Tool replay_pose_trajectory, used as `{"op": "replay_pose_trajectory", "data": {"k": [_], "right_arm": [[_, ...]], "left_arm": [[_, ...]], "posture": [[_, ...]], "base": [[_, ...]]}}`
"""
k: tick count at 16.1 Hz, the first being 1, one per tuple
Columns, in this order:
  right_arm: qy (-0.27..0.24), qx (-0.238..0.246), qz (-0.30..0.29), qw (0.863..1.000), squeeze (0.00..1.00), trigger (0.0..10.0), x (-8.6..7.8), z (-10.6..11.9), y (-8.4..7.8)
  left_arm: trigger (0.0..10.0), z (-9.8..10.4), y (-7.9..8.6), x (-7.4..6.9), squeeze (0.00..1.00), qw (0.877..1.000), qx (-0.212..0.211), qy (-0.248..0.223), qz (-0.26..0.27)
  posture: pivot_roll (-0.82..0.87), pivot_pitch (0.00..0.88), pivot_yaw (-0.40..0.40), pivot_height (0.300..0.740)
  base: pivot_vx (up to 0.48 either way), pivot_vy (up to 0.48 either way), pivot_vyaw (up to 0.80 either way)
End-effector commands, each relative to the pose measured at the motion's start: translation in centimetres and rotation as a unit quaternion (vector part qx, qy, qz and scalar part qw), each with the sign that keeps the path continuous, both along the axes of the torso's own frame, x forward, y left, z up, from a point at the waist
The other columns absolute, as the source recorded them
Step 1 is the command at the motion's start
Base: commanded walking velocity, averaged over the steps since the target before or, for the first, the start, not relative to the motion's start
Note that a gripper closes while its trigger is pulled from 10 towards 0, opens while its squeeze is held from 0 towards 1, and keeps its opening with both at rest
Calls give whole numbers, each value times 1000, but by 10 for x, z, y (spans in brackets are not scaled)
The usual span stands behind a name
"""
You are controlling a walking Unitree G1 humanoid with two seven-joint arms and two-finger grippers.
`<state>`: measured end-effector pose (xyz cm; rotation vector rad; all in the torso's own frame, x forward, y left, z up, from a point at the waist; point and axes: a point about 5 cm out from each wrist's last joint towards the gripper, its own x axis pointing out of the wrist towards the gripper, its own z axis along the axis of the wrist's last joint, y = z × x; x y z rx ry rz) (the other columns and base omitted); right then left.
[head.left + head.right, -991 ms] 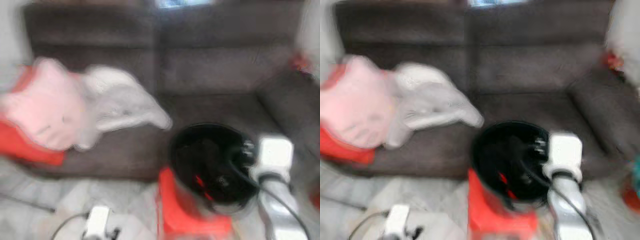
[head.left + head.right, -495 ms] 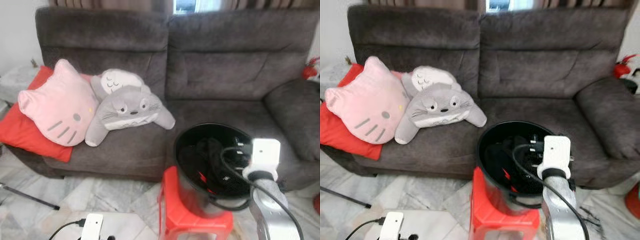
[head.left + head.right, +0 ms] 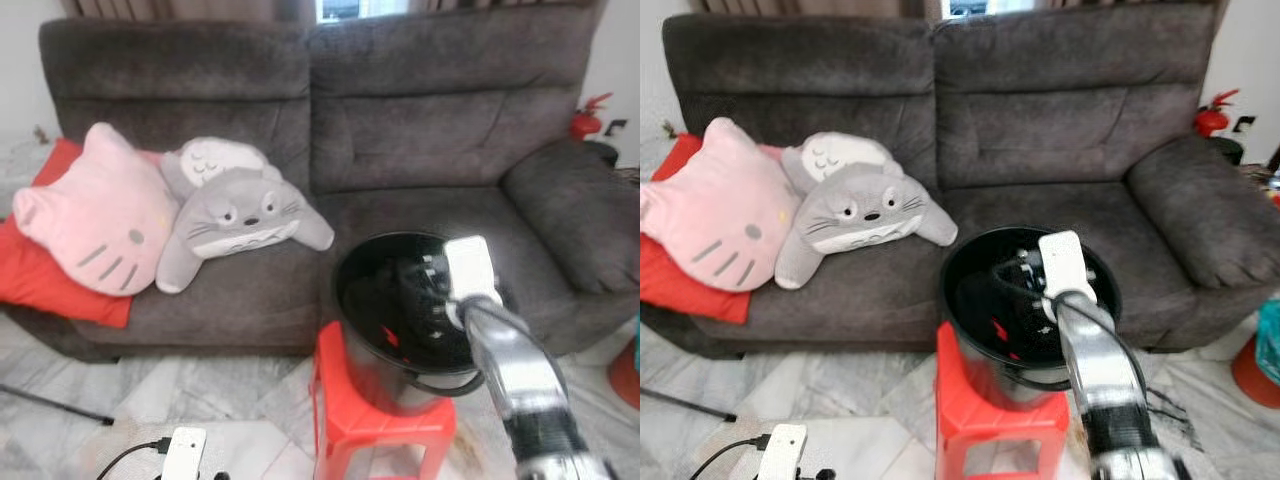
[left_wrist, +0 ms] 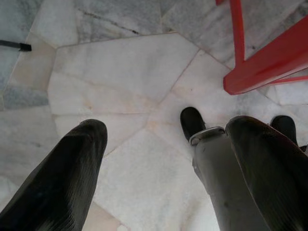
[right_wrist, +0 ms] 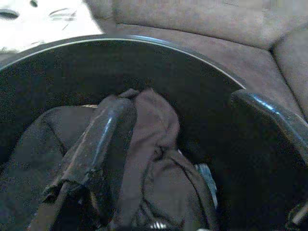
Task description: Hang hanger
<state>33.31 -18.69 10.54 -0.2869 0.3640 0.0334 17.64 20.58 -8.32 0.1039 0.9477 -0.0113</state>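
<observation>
Black plastic is where all the action sits: a round black bucket [image 3: 405, 305] stands on a red plastic stool [image 3: 375, 420] just in front of the sofa, and the right gripper [image 5: 192, 144] is poised inside its rim with its two fingers spread wide, closed on nothing. Beneath them lies a heap of dark clothing [image 5: 144, 159]. I can make out a small red piece [image 3: 392, 340] among the cloth, but whether that is the hanger I cannot tell; no hanger shows plainly, and no rail or hook to hang it on either. So, by my reckoning, the job has barely begun: the hanger has yet to be found and gripped, lifted out, carried off and hung.

The left gripper [image 4: 159, 159] hangs idle low beside the robot, fingers parted and empty, pointing at the floor [image 4: 120, 72].

That floor is pale marble laid in irregular slabs with grey veining. Behind the bucket runs a dark grey fabric sofa [image 3: 420, 150]. On its left seat rest a pink cat-face cushion [image 3: 95, 220] on top of a red cushion [image 3: 40, 285], and a grey plush creature [image 3: 240, 220] leaning against the pink one. A red fire extinguisher [image 3: 583, 118] stands by the wall beyond the sofa's right arm, and a thin dark rod [image 3: 50, 405] lies on the tiles at the left.
</observation>
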Motion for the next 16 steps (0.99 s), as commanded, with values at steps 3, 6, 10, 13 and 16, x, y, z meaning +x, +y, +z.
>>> {"op": "replay_pose_trajectory", "data": {"k": [3, 6, 10, 13, 16], "right_arm": [[52, 11, 57, 997, 0, 10000, 11, -10, 9], [101, 43, 82, 991, 0, 10000, 8, -32, 20], [112, 29, 66, 991, 894, 10000, 10, -40, 17], [128, 9, 74, 989, 0, 10000, 12, -46, 18], [132, -27, 52, 990, 0, 10000, 12, -50, 11]], "left_arm": [[10000, 0, 4, -1, 0, 1000, 15, 8, -15], [10000, 0, 4, -2, 0, 1000, 17, 11, -22], [10000, -2, 6, -6, 0, 999, 19, 17, -21], [10000, -3, 8, -8, 0, 999, 20, 21, -20], [10000, -3, 7, -9, 0, 999, 19, 24, -20]], "posture": [[-196, 0, 51, 740], [-196, 0, 54, 740], [-192, 0, 55, 740], [-187, 0, 54, 740], [-189, 0, 55, 740]], "base": [[0, 0, 0], [0, 0, 0], [0, 0, 0], [0, 0, 0], [0, 0, 0]]}}
